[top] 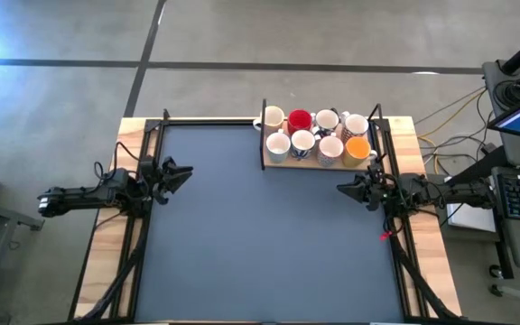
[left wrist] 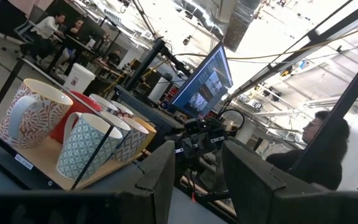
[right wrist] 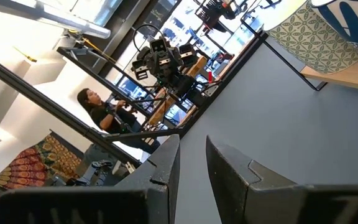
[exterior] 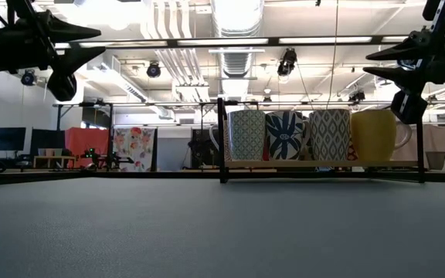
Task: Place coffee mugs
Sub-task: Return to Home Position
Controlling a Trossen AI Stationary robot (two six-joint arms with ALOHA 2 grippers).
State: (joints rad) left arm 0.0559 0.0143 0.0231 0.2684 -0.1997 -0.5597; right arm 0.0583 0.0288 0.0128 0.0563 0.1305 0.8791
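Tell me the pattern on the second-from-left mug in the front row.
The mug is white with large dark blue leaf shapes, best seen in the low view.

The mat lies open except at the back, right of centre, where the shelf of coffee mugs stands.

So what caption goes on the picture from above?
Eight mugs fill the shelf; left gripper and right gripper hover open.

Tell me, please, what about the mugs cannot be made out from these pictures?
High view: the eight mugs are too small to show their patterns.
Low view: the front four mugs hide the back row.
Right wrist view: the picture's edge cuts off both mugs in sight.
Left wrist view: the nearest mugs cover most of the farther ones.
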